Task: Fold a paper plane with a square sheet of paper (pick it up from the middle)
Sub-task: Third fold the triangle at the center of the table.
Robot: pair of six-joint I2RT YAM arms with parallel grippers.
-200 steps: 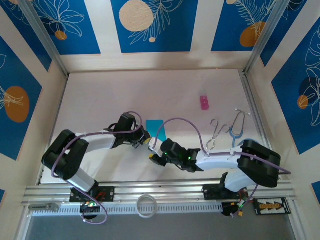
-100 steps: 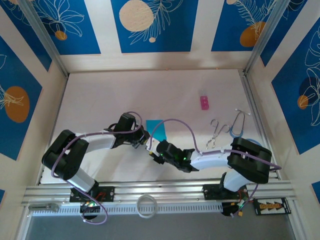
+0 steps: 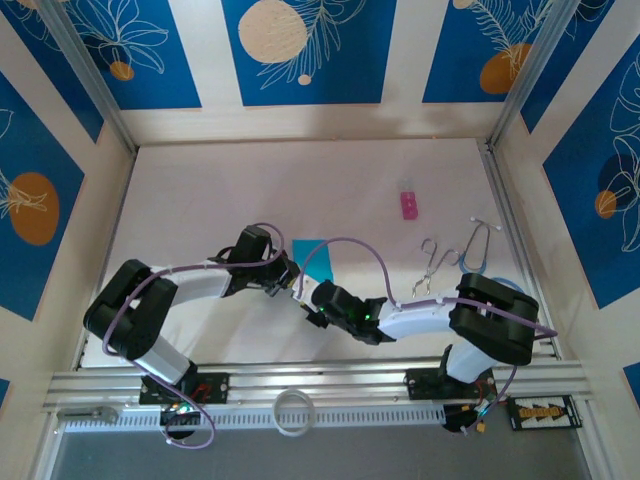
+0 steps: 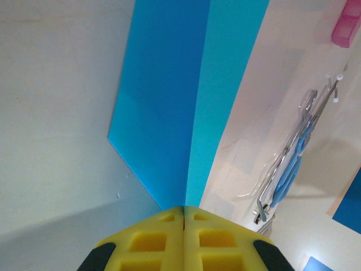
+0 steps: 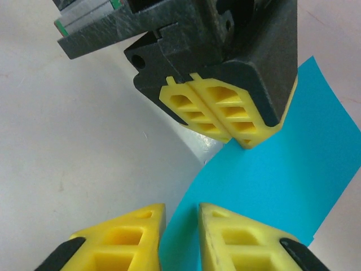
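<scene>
The square sheet of paper point(image 3: 317, 257), cyan-blue with a centre crease, is lifted off the white table just left of the middle. My left gripper point(image 3: 289, 281) is shut on its near tip; in the left wrist view the creased sheet point(image 4: 169, 101) runs up from the closed yellow pads of that gripper point(image 4: 184, 210). My right gripper point(image 3: 308, 306) sits close below and to the right. In the right wrist view its fingers point(image 5: 181, 217) stand a little apart with the curved edge of the paper point(image 5: 271, 186) in the gap, and the left gripper point(image 5: 231, 132) is right ahead of them.
A small pink object point(image 3: 408, 205) lies at the back right. Metal forceps point(image 3: 432, 265) and a blue-handled tool point(image 3: 475, 250) lie behind the right arm. A white ring point(image 3: 293, 412) rests on the front rail. Patterned blue panels wall in the table.
My right gripper has moved only a little, and its jaws have narrowed. The sheet has tilted and bent. The left gripper has stayed shut.
</scene>
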